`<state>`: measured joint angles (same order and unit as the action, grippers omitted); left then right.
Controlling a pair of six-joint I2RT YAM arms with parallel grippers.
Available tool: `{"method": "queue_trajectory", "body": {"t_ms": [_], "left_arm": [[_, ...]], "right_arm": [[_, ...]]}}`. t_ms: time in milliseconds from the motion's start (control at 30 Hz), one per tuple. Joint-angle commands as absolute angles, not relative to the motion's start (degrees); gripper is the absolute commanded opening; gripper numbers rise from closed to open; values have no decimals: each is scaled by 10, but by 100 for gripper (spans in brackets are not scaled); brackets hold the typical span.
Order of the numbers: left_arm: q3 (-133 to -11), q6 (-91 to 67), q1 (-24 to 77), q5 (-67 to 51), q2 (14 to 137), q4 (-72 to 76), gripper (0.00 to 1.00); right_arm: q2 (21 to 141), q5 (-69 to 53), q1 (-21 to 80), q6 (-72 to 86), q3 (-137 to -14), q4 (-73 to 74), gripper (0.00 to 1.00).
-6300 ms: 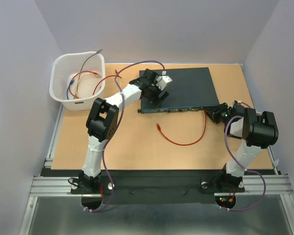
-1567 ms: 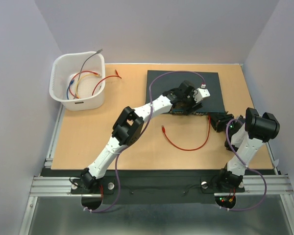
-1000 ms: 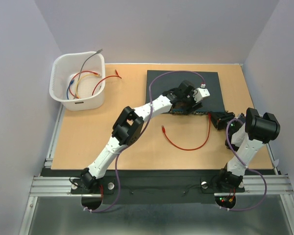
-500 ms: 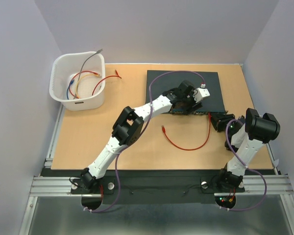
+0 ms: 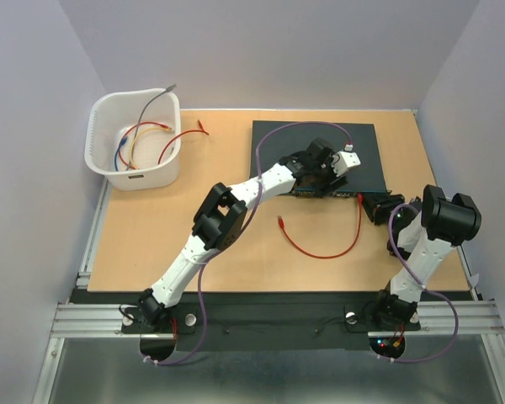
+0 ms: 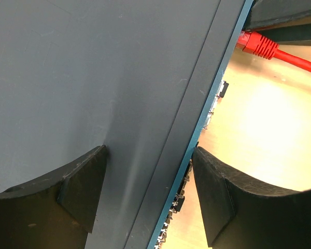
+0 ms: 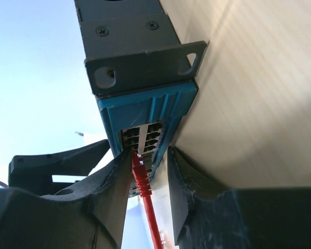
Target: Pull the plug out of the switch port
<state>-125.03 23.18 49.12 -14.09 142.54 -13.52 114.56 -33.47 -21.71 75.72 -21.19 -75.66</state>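
The dark switch [image 5: 316, 147] lies flat at the back of the table, its teal socket face [image 7: 145, 111] turned to the front. A red plug [image 7: 140, 174] sits in a socket near the face's right end; its red cable [image 5: 324, 252] loops over the table. My right gripper [image 7: 147, 155] is open with one finger on each side of the plug; the left finger touches it, the right finger stands apart. My left gripper [image 6: 150, 181] is open and straddles the switch's front edge, one finger [image 6: 83, 192] on the top plate, the other in front of the teal face. The plug also shows in the left wrist view [image 6: 254, 42].
A white basket [image 5: 109, 164] holding several cables stands at the back left. A red cable end [image 5: 202, 128] lies beside it. The loose end of the plugged cable [image 5: 279, 220] lies in front of the switch. The walls stand close on both sides.
Since 6.3 s ago the left arm moved from the switch's left end to its right part, and the switch shifted right. Over the last second, almost nothing has moved.
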Motion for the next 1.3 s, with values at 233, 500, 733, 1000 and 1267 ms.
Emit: {"method": "queue_trajectory", "body": {"t_ms": [233,500,733,1000,1267], "left_arm": [[-1274,230,475,-111,1445,-135,76],[-1276,231,475,-112,1448,-135,76],[-1274,231,475,-112,1446,-135,76],[-1269,234,475,-112,1441,-136,76],[-1269,236,475,-112,1441,-136,76]], "right_arm": [[1160,-327,-192,769,-249,-910,37],[1120,-333,-187,757,-207,-908,36],[1108,-331,-187,751,-199,-904,37],[1135,-322,-187,758,-235,-899,35],[1134,-315,-187,747,-242,-883,34]]}}
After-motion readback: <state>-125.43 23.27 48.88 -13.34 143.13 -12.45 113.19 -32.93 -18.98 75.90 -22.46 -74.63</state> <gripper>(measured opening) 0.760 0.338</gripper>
